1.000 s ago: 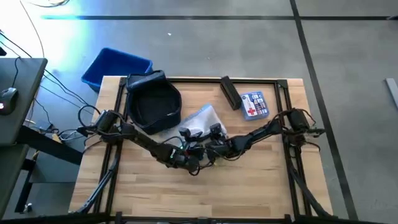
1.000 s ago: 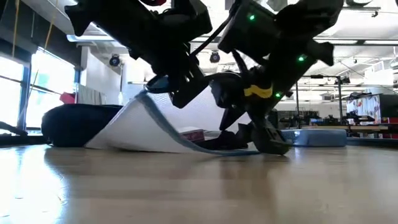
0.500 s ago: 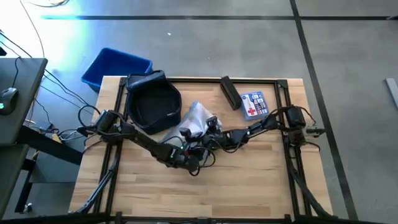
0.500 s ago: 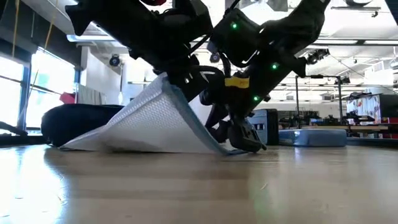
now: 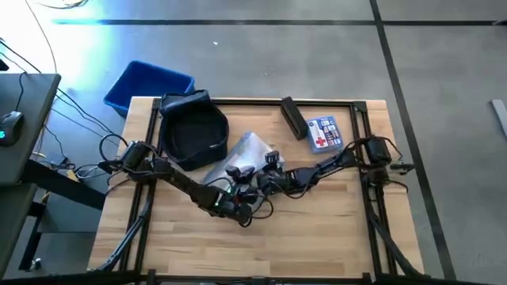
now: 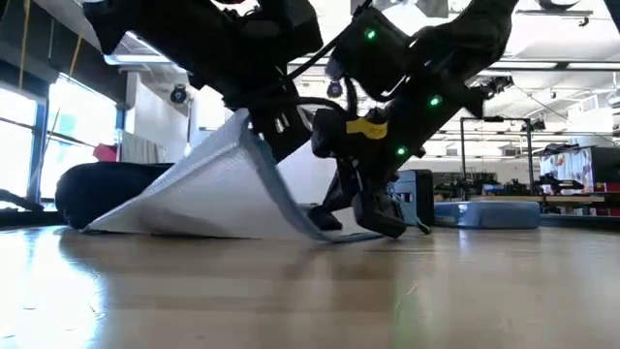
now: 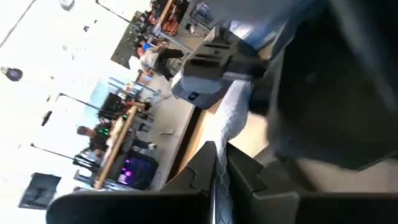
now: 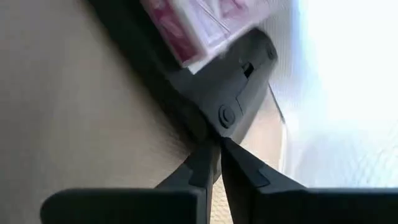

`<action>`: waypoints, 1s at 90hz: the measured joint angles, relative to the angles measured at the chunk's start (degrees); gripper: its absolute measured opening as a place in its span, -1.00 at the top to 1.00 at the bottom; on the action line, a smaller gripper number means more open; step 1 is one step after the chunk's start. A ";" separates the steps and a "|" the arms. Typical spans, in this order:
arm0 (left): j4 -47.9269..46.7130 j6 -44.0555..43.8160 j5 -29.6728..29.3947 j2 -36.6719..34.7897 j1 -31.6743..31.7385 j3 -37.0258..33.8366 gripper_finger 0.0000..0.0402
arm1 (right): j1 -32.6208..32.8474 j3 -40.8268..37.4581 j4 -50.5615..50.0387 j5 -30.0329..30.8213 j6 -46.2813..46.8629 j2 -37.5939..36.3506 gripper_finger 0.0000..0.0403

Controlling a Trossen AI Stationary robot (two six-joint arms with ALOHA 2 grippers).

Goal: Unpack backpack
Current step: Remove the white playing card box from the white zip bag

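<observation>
The backpack (image 5: pixel 194 131) lay open at the table's (image 5: pixel 333 237) far left corner; soft, it would sag, best taken by its rim; beside it the left gripper (image 7: pixel 221 165) pinched the pouch (image 6: pixel 208 194); the right gripper (image 8: pixel 214 163) was closed at a dark item by the pouch's lower edge.

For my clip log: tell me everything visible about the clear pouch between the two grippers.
The clear pouch looks like thin see-through plastic with a bubbled texture and a bluish edge. It slopes like a tent: one edge lifted, pinched by the left gripper, the rest trailing on the table beside the backpack. The right gripper is shut at a dark item by its low edge.
</observation>
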 joint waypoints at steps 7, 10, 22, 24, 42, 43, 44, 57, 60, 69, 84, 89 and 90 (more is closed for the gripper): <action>0.71 2.91 -0.20 -0.16 -1.31 0.00 1.00 | 1.59 0.00 0.16 -2.35 0.41 -1.79 0.93; 1.02 4.10 0.02 -0.48 -1.89 0.00 1.00 | 2.26 0.00 0.19 -3.57 0.31 -2.51 0.93; 2.25 7.88 4.15 -2.41 -3.93 0.00 1.00 | 5.25 0.07 1.12 -10.13 -1.76 -3.51 0.85; 2.57 8.58 5.51 -2.76 -4.24 0.00 1.00 | 5.73 0.07 1.45 -10.89 -2.23 -3.51 0.82; 7.96 11.09 17.48 -3.67 -5.00 0.00 1.00 | 8.98 0.17 3.00 -10.88 -5.13 -3.51 0.45; 8.01 10.98 17.69 -3.67 -4.89 0.00 1.00 | 9.07 0.17 3.12 -10.75 -5.11 -3.51 0.43; 8.01 10.83 17.87 -3.67 -4.75 0.00 1.00 | 9.14 0.17 3.24 -10.67 -5.08 -3.51 0.40; 7.58 7.92 17.99 -3.81 -3.38 -0.60 1.00 | 9.27 0.15 4.42 -10.95 -3.01 -3.44 0.04; 7.58 7.64 17.97 -3.82 -3.16 -0.79 1.00 | 9.01 0.15 4.43 -11.74 -2.10 -3.40 -0.03; 7.53 7.48 18.17 -3.82 -2.78 -1.27 1.00 | 7.28 0.15 4.60 -16.26 2.57 -3.40 -0.22; 7.13 7.30 18.28 -3.69 -2.32 -1.49 1.00 | 3.46 0.20 5.03 -20.61 8.64 -3.42 -0.33; 6.77 6.80 18.85 -3.69 -2.04 -1.51 1.00 | 2.69 0.24 4.68 -23.56 8.74 -3.49 -0.32; 6.69 6.57 18.95 -3.68 -2.00 -1.51 1.00 | 2.57 0.24 4.57 -24.25 8.74 -3.52 -0.32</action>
